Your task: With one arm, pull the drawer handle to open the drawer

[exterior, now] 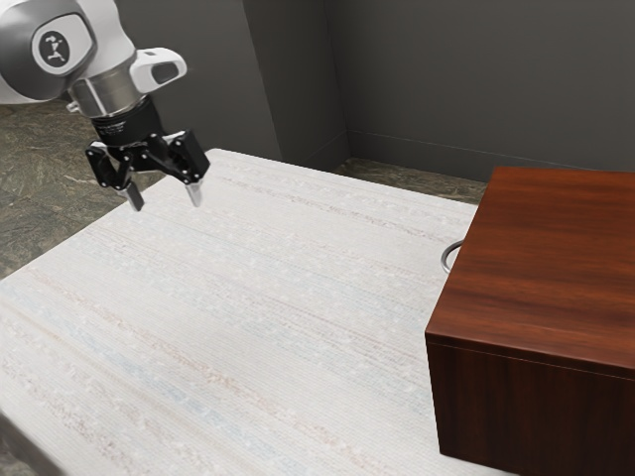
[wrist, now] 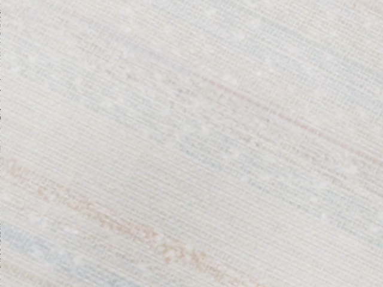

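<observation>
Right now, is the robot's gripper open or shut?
Open. In the exterior view the gripper holds its two fingers apart, with nothing between them, above the table.

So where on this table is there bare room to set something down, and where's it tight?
The tabletop is bare from beneath the open jaws across to the wooden drawer cabinet. Tight only beside the cabinet's side facing the arm, where the grey handle sticks out.
</observation>
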Controlling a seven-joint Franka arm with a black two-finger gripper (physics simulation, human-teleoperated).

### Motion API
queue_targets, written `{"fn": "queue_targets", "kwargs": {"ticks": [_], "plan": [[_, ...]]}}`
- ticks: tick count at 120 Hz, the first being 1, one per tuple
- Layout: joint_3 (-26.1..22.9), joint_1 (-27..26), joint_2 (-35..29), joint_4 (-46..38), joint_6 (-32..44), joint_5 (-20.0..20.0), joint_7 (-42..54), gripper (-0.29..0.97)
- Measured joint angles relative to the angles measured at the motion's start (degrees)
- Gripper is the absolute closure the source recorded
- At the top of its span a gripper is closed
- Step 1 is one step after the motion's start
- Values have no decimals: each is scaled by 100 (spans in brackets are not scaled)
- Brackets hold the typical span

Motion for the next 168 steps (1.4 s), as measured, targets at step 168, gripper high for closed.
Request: {"fn": "queue_targets", "kwargs": {"ticks": [168], "plan": [[-879,-144,1527,924,1073,-1717,-546,0]]}}
